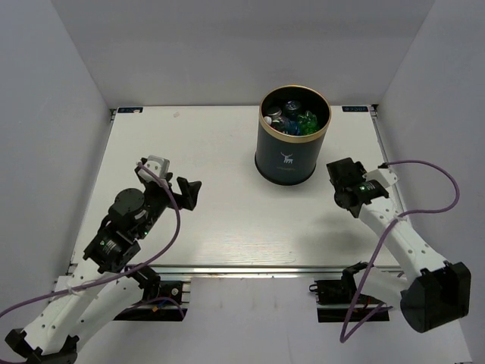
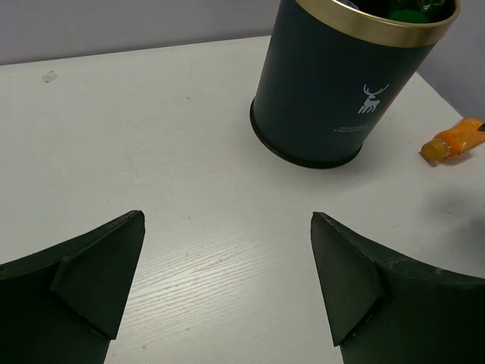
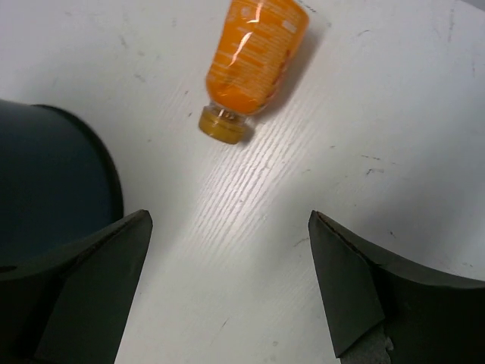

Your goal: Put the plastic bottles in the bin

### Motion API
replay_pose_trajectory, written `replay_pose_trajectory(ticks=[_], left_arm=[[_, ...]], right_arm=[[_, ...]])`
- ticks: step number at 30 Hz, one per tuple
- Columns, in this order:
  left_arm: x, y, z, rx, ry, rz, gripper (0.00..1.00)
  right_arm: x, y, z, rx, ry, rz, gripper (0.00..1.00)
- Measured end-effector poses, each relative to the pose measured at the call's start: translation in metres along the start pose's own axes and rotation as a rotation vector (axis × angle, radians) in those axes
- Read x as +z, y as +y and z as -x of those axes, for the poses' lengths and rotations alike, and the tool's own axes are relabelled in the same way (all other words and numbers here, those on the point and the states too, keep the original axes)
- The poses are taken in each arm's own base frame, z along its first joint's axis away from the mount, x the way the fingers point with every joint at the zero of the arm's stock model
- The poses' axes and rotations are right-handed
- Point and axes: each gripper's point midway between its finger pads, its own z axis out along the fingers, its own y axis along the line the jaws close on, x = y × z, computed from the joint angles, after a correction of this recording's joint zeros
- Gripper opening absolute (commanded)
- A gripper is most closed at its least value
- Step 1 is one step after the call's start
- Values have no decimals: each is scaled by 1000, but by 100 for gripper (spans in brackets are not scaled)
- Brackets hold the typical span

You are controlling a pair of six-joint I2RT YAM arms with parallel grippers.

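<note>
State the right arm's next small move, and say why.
Probably ease the right tool forward and down over the orange bottle. That tool is open and empty, and the bottle lies on its side on the table just ahead of it, beside the bin, not yet inside.

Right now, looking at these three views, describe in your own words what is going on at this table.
The job is putting plastic bottles into the bin; several already lie inside it. One orange bottle lies on its side on the table beside the bin. The right tool hovers open close to it, holding nothing. The left tool is open too, empty, facing the bin from farther off.
</note>
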Motion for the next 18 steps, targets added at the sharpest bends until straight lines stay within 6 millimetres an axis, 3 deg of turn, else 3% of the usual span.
replay_pose_trajectory(ticks=[8,18], left_arm=[[-25,4,3,-13,-56,-10,100],[-26,3,-4,-8,-36,-21,100]], right_arm=[[32,-17,-8,-40,0,-184,90],[80,-17,-1,-88,-10,-290,90]])
